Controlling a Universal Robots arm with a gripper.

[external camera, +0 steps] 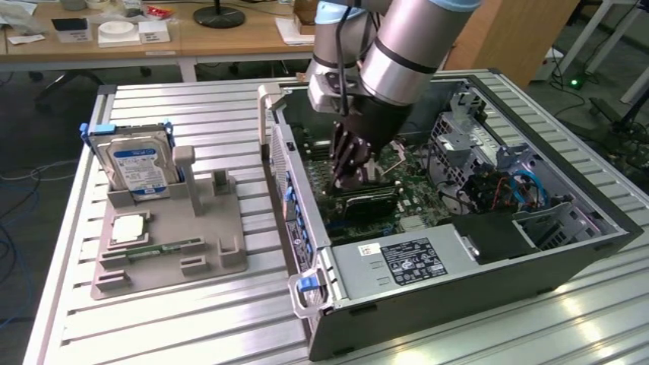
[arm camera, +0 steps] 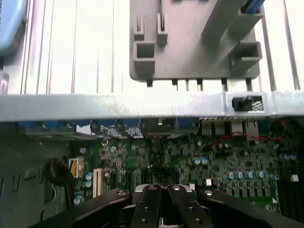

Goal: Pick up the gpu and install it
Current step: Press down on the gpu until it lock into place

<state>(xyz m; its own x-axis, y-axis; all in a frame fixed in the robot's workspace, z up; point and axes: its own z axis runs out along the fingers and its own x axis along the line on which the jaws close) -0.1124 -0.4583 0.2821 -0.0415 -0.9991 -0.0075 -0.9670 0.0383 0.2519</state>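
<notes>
Gripper (external camera: 350, 179): fingers closed — pressing down on the gpu (external camera: 367, 199)
Gpu: apparently seated in the motherboard (external camera: 416, 194) slot — upright

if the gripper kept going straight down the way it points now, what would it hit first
Most likely the gpu, the dark card lying on the motherboard inside the open computer case. The gripper points down right over it with its jaws shut. Whether it already touches the card is unclear, since depth is hard to judge.

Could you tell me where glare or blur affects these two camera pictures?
Exterior view: glare streaks the ribbed aluminium table near the open black computer case. Wrist view: the bright table slats wash out white, and the dark gripper is blurred.
</notes>
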